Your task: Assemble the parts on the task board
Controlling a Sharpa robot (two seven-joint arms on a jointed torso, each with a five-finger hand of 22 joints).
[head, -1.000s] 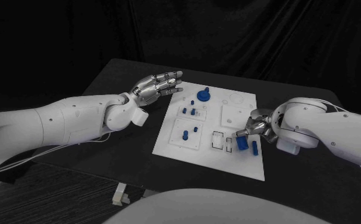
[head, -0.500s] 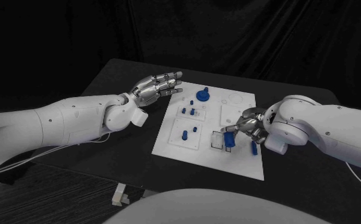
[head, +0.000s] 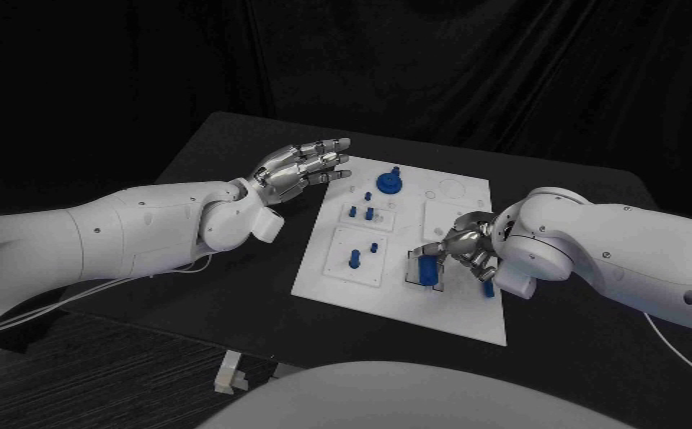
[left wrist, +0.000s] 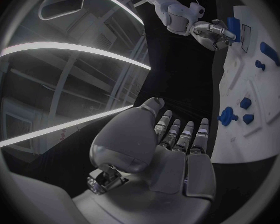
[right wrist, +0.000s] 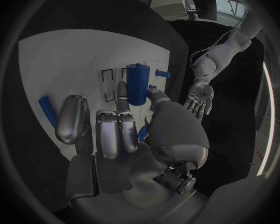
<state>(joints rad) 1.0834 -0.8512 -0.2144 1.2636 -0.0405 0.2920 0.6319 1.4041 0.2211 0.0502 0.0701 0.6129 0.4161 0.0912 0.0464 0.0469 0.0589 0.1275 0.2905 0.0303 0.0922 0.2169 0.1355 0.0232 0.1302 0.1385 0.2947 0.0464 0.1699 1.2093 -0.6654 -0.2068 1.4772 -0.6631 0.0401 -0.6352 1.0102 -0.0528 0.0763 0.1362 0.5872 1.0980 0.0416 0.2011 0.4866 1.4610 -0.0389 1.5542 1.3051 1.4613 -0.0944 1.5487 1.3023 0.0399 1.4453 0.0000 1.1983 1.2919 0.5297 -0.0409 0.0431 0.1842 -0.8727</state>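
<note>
A: The task board [head: 378, 279] is lying in the middle of the black table [head: 216, 149]. What is the left hand [head: 300, 168] doing?

B: It is hovering by the board's far left corner, fingers spread, holding nothing.

A: And the right hand [head: 464, 246]?

B: It is pinching a blue cylinder [head: 426, 268] on its side over the board's near right part, beside the rectangular slots [right wrist: 107, 78].

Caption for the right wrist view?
Right hand holds a blue cylinder over the white task board.

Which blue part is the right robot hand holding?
The large blue cylinder, pinched in the right robot hand over the rectangular slots. The slim blue bar and the others lie untouched on the task board.
</note>
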